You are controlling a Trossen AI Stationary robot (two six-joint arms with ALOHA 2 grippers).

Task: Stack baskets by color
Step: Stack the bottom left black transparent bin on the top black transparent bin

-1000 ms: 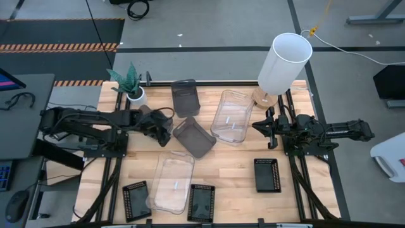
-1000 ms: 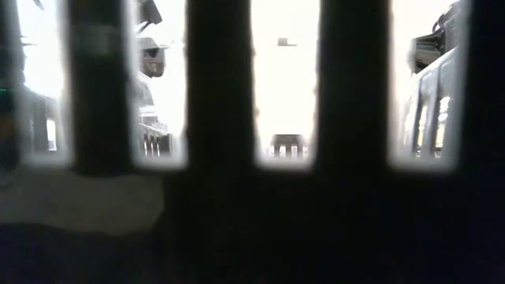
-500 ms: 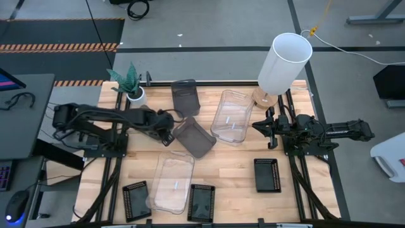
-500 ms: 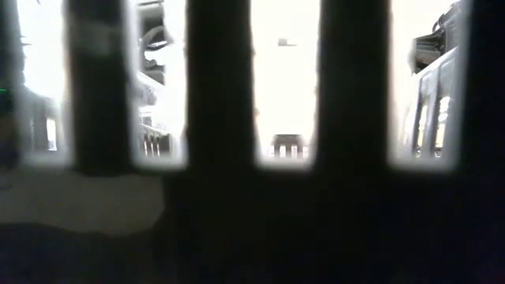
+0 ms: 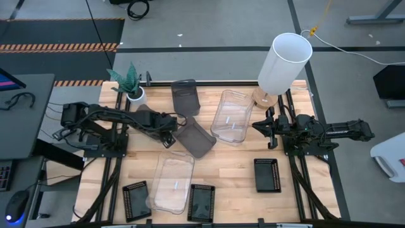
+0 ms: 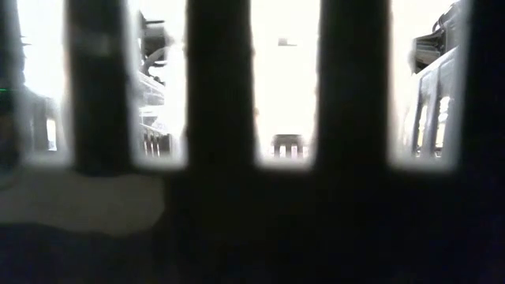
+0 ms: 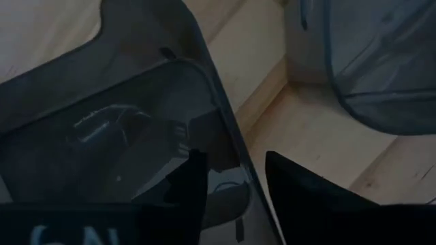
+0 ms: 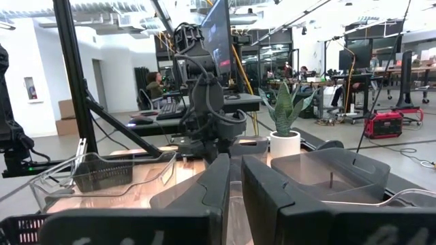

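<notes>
A smoky grey basket [image 5: 195, 137] lies askew at the table's middle. A second one [image 5: 185, 96] stands behind it. My left gripper [image 5: 170, 133] points steeply down at the right end of a third grey basket under my left arm, open, its fingers astride the basket's wall [image 7: 225, 116]. Two clear baskets [image 5: 231, 116] [image 5: 172, 182] and three black perforated ones [image 5: 136, 201] [image 5: 201, 202] [image 5: 267, 175] rest on the wood. My right gripper [image 5: 256, 126] waits at the right, level, shut on nothing [image 8: 236, 167]. My left gripper comes from above with one finger [image 7: 191, 184] inside the third grey basket and the other [image 7: 300, 197] outside it, astride the end wall's rim [image 7: 248, 184]. I cannot tell whether either finger touches the wall. The basket rests on the table.
A tall white cylinder [image 5: 285, 63] stands at the far right and a small potted plant [image 5: 131, 85] at the far left. Dark bars close to the lens block most of the low view [image 6: 221, 158]. Bare wood [image 5: 231, 171] lies between the clear baskets.
My left gripper has come down and moved toward the table's right, onto the right end of the grey basket under my left arm, tipping from a slant to nearly straight down. The grey basket has stayed where it was.
</notes>
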